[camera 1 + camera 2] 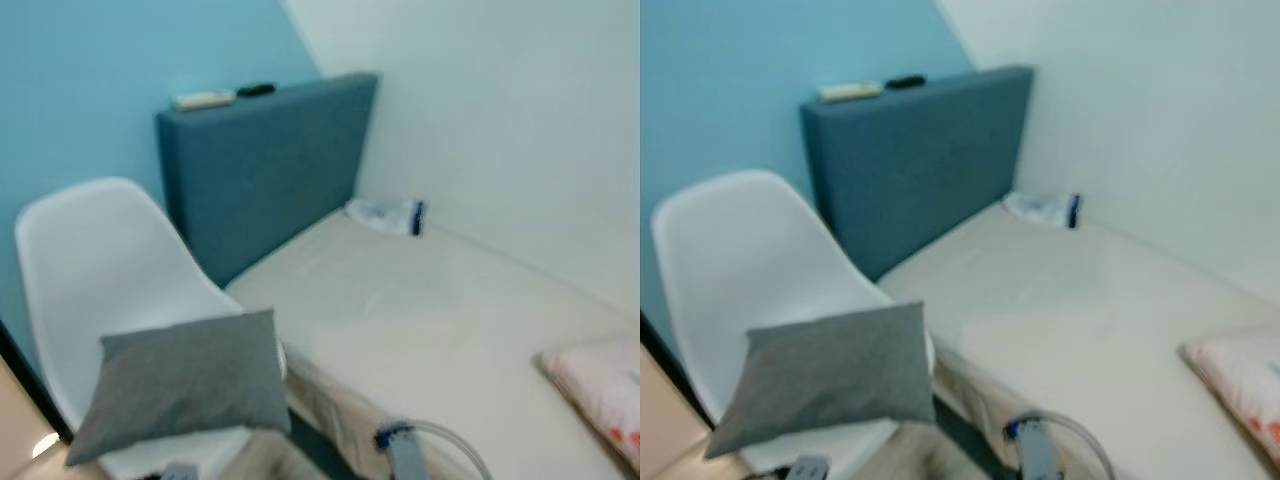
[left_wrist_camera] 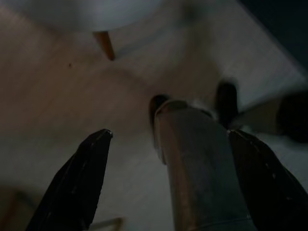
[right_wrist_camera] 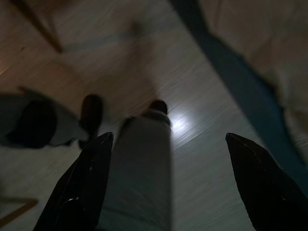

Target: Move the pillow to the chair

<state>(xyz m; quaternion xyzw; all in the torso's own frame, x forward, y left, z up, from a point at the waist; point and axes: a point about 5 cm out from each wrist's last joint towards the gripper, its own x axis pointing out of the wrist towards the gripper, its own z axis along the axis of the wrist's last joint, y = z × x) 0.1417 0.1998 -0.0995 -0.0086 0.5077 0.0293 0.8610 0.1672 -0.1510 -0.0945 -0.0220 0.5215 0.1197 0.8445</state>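
Head views: grey pillow [image 1: 185, 380] sits on the white chair [image 1: 95, 265] seat beside the bed [image 1: 430, 320]; placing looks done, next prob just back off. No readable writing.

L wrist: left gripper [image 2: 166, 185] spread wide, empty, over floor [image 2: 57, 96].

R wrist: right gripper [image 3: 168, 185] wide, empty too.
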